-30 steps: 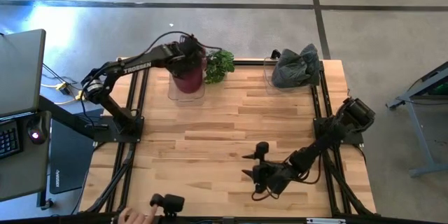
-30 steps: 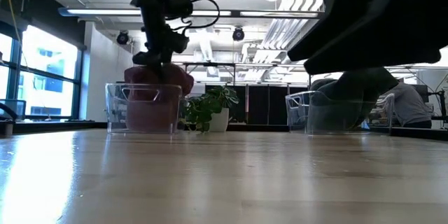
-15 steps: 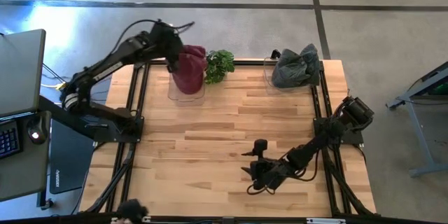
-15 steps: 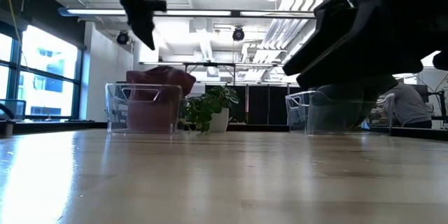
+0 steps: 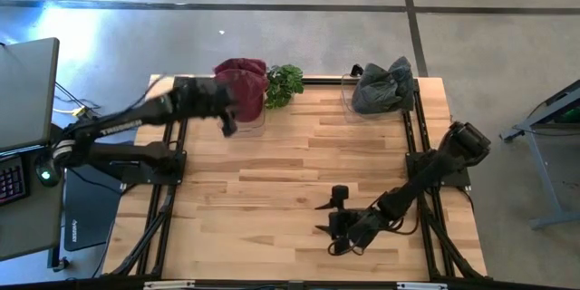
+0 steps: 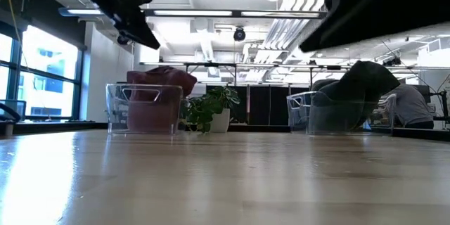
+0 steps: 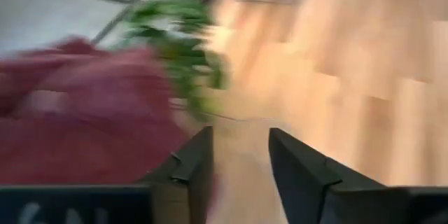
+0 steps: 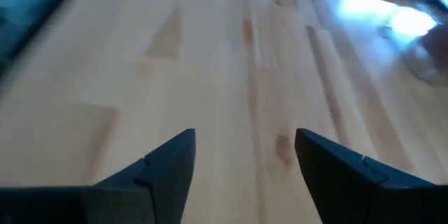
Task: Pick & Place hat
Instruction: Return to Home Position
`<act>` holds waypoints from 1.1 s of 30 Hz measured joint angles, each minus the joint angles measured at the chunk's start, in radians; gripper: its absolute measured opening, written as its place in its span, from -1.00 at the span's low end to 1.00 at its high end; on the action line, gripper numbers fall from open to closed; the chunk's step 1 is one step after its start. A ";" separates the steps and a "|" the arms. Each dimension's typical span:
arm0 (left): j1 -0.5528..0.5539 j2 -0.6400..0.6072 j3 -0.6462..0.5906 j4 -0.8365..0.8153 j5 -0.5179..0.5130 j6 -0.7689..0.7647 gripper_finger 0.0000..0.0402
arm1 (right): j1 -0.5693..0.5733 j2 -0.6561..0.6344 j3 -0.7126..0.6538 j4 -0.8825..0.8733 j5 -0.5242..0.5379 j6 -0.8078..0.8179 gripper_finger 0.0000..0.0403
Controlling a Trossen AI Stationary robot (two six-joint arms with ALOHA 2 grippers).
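A maroon hat [image 5: 242, 82] sits in a clear bin [image 5: 245, 123] at the table's far-left part; its crown rises above the bin's rim in the low view [image 6: 160, 81]. A grey hat [image 5: 381, 85] fills a second clear bin [image 6: 330, 116] at the far right. My left gripper [image 5: 228, 123] hovers just near-left of the maroon hat's bin, open and empty [image 7: 241, 171]. My right gripper [image 5: 322, 217] hangs open over bare wood near the table's near-right part [image 8: 245, 168].
A small green plant [image 5: 284, 82] stands between the two bins at the far edge. The middle of the wooden table [image 5: 290, 163] is bare. Black frame rails run along the left and right edges. A desk with a keyboard stands off the table's left side.
My left gripper came off the maroon hat in the bin, rose above it, then swung toward the table's near-left side. The hat stayed in the bin. My right gripper shifted slightly. A person's hand at the near edge withdrew.
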 joint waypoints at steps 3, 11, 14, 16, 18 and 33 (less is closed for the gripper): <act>-0.098 -0.091 -0.114 0.067 -0.006 -0.061 -0.48 | -0.014 -0.064 0.000 -0.007 -0.099 0.003 0.06; -0.295 -0.246 -0.243 0.114 -0.069 -0.167 -0.75 | -0.105 -0.256 -0.010 0.003 -0.352 -0.139 -0.43; -0.346 -0.308 -0.287 0.160 -0.046 -0.180 -0.81 | -0.171 -0.360 -0.088 0.087 -0.527 -0.176 -0.60; -0.376 -0.357 -0.319 0.208 -0.027 -0.186 -0.84 | -0.225 -0.442 -0.176 0.158 -0.612 -0.166 -0.71; -0.398 -0.409 -0.348 0.254 -0.021 -0.186 -0.86 | -0.278 -0.536 -0.273 0.221 -0.635 -0.133 -0.81; -0.158 -0.624 -0.408 0.258 0.202 -0.166 -1.00 | -0.608 -1.215 -0.702 0.301 -0.755 0.034 -0.98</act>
